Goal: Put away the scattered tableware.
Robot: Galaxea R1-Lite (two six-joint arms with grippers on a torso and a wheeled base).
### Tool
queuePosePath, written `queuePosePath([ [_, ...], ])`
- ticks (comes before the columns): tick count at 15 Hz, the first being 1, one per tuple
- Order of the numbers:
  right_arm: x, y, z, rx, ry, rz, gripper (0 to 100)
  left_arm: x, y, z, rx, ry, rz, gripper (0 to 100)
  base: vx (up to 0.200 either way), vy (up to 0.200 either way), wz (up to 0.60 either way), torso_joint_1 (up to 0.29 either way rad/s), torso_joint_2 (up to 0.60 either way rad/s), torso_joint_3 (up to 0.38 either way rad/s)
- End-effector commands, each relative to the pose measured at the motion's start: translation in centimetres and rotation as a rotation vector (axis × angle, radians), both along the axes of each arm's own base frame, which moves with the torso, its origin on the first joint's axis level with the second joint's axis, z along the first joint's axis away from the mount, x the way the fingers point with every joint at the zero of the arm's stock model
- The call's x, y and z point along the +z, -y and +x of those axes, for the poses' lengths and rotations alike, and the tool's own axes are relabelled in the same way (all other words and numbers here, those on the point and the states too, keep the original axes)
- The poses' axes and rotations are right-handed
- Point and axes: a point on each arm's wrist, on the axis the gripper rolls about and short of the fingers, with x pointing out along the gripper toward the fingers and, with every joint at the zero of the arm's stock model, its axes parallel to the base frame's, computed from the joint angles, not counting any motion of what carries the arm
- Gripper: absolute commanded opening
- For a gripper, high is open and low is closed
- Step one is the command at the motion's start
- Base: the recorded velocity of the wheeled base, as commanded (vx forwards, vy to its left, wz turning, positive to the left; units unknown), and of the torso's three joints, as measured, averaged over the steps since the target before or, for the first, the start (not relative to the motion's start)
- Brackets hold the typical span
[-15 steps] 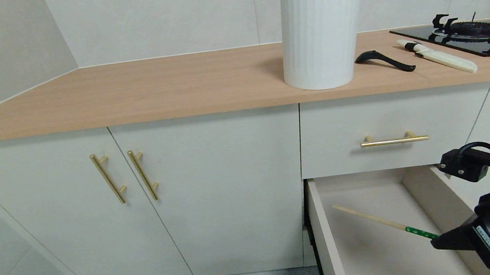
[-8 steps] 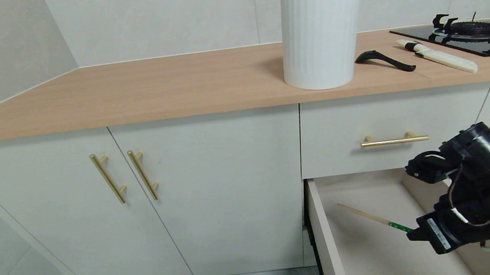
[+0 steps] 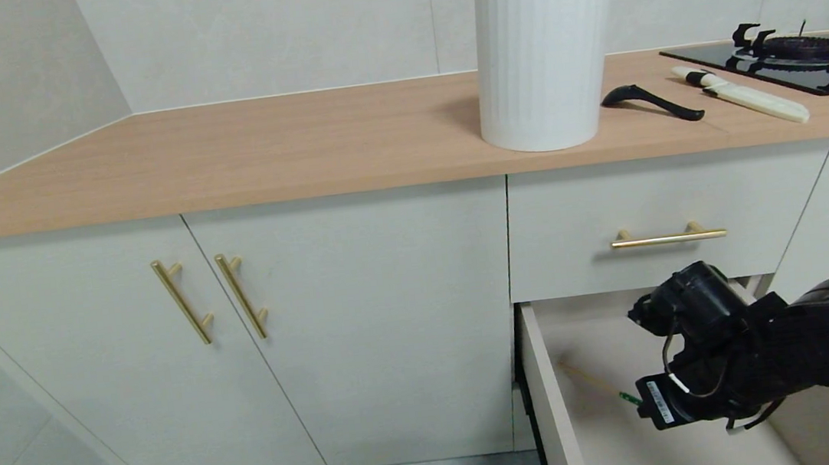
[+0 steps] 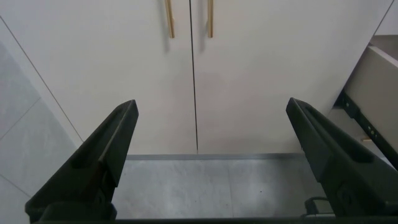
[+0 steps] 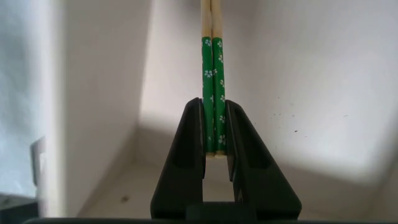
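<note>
While the black right gripper [image 3: 636,400] sits low at the lower right of the head view, inside the open pale pull-out drawer [image 3: 550,403], its jaws are clamped on the green, flower-printed ends of a pair of light wooden chopsticks [image 3: 592,381]. The bare tips slant up and left over the drawer floor; whether they touch it cannot be told. Left gripper [image 4: 211,107]: black jaws spread wide, nothing between them, facing the pale double cabinet doors [image 4: 249,81] and the grey floor tiles [image 4: 205,186]. Wood-grain countertop [image 3: 259,149]: runs across the middle of the frame. Tall white ribbed cylindrical container [image 3: 545,41]: upright, upper right of centre. Black curved-handle spoon [image 3: 651,101]: lying just right of the container. White-bladed knife [image 3: 743,94]: lying farther right, near the black glass gas hob [image 3: 796,54] in the upper right corner. Closed drawer with a gold bar handle [image 3: 668,238]: directly above the open drawer.
</note>
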Motion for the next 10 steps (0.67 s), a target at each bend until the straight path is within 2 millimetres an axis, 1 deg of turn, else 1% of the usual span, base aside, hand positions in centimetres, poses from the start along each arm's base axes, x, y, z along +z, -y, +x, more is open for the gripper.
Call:
queuePosePath([
  [1,-2.6,-0.3,0.6,-0.012,-0.069,-0.028,0,0.0,0.0,0.0,0.0,0.0,0.0,100,0.0,0.0,0.0,0.0,0.0,0.0],
  [4,-3.5,-0.4,0.9,-0.027,-0.074,-0.036,0,0.0,0.0,0.0,0.0,0.0,0.0,100,0.0,0.0,0.0,0.0,0.0,0.0],
  [5,-4.1,-0.5,1.0,-0.027,-0.086,-0.046,0,0.0,0.0,0.0,0.0,0.0,0.0,100,0.0,0.0,0.0,0.0,0.0,0.0],
  [8,-6.1,-0.8,1.5,-0.027,-0.113,-0.061,0,0.0,0.0,0.0,0.0,0.0,0.0,100,0.0,0.0,0.0,0.0,0.0,0.0],
  [10,-8.2,-1.3,1.9,-0.032,-0.117,-0.066,0,0.0,0.0,0.0,0.0,0.0,0.0,100,0.0,0.0,0.0,0.0,0.0,0.0],
])
